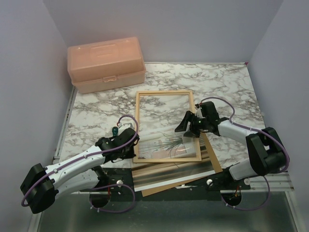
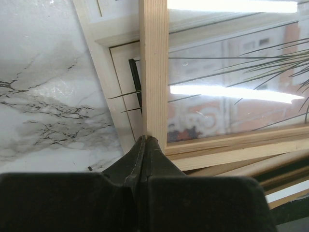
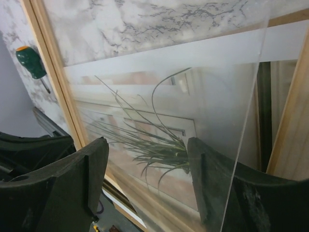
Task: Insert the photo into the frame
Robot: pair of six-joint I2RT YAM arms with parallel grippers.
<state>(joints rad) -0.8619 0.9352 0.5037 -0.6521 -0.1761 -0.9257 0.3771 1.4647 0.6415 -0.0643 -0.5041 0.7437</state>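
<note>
We saw the thin, light-wood rectangular frame [image 1: 137, 126] lying flat on the white marble-patterned table [image 1: 96, 116]. The flexible photo [image 1: 169, 143] of a spiky plant sat under its near half and poked out past the near bar. The left gripper [image 2: 145, 141], pressed fully shut and empty, touched the frame's near-left corner, the photo just right of it. The right gripper [image 3: 147, 154] hung wide apart, gripping nothing, above the photo's right side.

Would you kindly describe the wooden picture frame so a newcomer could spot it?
Find the peach plastic toolbox at the marble table's far left. Just in front, mid-table, lies the frame, a rectangle of thin light-wood bars. Unlike the plant photo and brown board under its near end, it is just an outline you can see through.
</note>
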